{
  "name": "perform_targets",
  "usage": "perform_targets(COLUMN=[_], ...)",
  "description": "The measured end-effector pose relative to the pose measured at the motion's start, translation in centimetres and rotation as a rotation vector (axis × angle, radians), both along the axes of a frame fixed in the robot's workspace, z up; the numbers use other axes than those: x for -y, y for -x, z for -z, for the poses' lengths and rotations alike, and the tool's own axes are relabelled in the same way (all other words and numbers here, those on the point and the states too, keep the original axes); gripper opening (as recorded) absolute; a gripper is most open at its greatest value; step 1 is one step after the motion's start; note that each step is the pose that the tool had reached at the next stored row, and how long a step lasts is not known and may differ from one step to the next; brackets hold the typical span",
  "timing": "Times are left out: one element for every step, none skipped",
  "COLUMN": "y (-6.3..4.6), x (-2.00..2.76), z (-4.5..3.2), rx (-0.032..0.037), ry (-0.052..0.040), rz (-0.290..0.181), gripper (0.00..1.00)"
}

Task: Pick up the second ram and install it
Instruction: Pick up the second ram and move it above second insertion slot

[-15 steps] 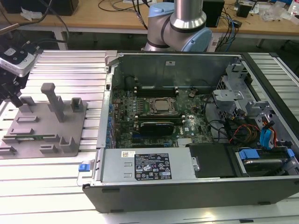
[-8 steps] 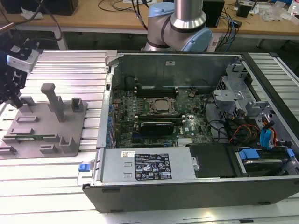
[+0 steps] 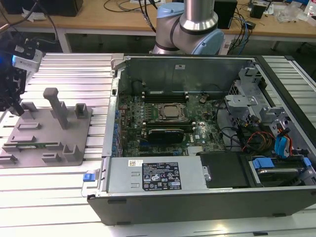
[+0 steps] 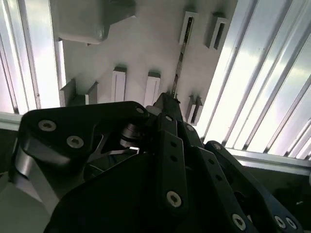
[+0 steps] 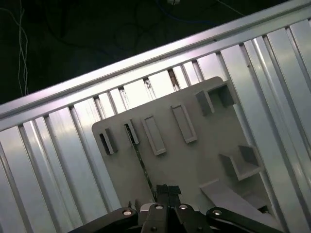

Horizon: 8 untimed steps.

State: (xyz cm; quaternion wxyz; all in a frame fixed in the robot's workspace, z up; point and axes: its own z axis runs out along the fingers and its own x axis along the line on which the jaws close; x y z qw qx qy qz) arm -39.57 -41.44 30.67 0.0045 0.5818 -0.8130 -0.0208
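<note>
The ribbed metal table [image 3: 64,74] carries two things. The open computer case [image 3: 197,197] takes up the centre and right of the exterior view, and a grey holder plate [image 3: 47,134] lies at its lower left. In the upper left of that view the gripper [image 3: 16,109] hangs over the plate's far edge. In the first wrist view its fingers [image 5: 163,190] look drawn narrow, almost together, with nothing between them.

The second ram [image 5: 139,158] stands on edge in a slot of the plate, a thin green strip running away from the fingertips. It lies along the plate's lower part in the exterior view.

To take it well, I judge that the fingers need to spread enough to straddle the thin board. They should be squared to its long faces and centred along its length. A straight descent and a straight lift would keep the stick from binding against the slot blocks beside it.
</note>
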Motion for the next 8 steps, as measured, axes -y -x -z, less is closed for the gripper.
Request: perform_targets(y=[0.00,0.00,0.00,0.00,0.00,0.00,0.00,0.00], x=[0.00,0.00,0.00,0.00,0.00,0.00,0.00,0.00], z=[0.04,0.07,0.11,0.16,0.24,0.29,0.32,0.34], rx=[-0.0002,-0.0003,-0.0002,-0.0005,-0.0005,-0.0007,-0.0008,-0.0013], ry=[0.0006,0.0011,0.0015,0.0023,0.0032,0.0039,0.0044,0.0057], rz=[-0.030,-0.052,-0.077,-0.115,-0.161,-0.197,-0.218,-0.234], gripper=[0.08,0.08,0.08,0.08,0.08,0.08,0.08,0.08])
